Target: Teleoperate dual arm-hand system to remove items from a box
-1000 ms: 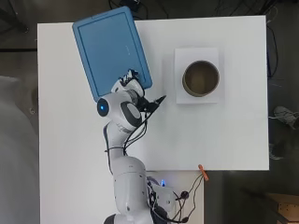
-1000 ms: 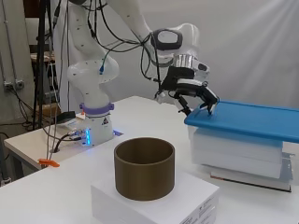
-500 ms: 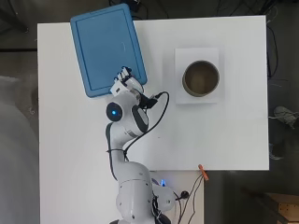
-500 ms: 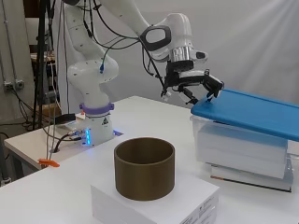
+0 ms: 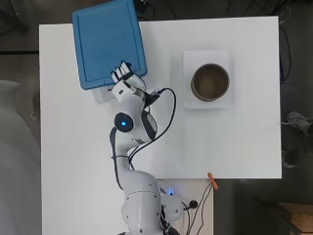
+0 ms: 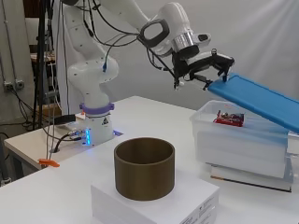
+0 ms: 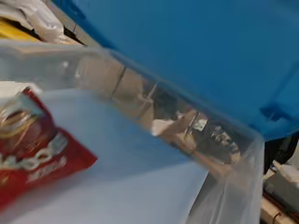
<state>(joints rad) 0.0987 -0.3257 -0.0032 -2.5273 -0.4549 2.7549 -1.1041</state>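
**A:** ok so where's everything sitting on the desk (image 5: 244, 142)?

**B:** The clear box (image 6: 243, 140) is at the far left corner seen from the arm, stacked on something flat and white. Its blue lid (image 5: 109, 42) is tilted up on the arm's side, and in the overhead view its far corner pokes past the desk edge. The robot hand (image 6: 202, 65) is at the lid's raised edge, fingers curled round the rim, so it's holding the lid.

**A:** anything inside?

**B:** Yep, a red snack packet (image 6: 229, 118) lying in the box near the raised side. The wrist view shows it too (image 7: 32, 144), flat on the pale floor of the box, with the clear wall (image 7: 187, 135) just past it and the blue lid (image 7: 196, 51) hanging over. Can't tell if there's more stuff in there, the lid hides the rest.

**A:** how much room is there?

**B:** The gap is only on the side where the lid is lifted; the other end of the lid sits low on the box. Right of the box is a wide bare strip of desk, then a brown round container (image 5: 210, 82) on a white block (image 5: 207, 102), well apart from the box. The near half of the desk is bare too, with an orange clip (image 5: 212, 180) at the near edge.
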